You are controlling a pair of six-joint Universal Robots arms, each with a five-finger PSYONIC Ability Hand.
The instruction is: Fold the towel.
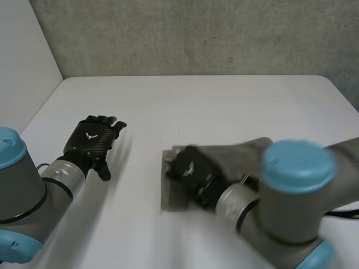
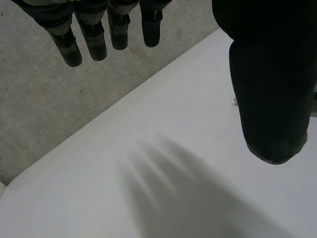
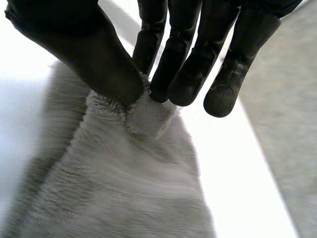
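Pinching grey towel [image 3: 129,188] edge w/ R hand [image 3: 106,59], thumb vs fingers; hovering L hand [image 1: 92,140] slack, well left of it

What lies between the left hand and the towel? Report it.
Bare white table: in the head view nothing lies between the open left hand and the towel, which the right hand pinches.

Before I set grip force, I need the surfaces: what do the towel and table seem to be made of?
Towel: soft grey plush or terry cloth, matte; fuzzy pile shows where the right robot hand pinches a fold. Table: hard, smooth white surface, perhaps laminate; shadows fall cleanly on it, material uncertain.
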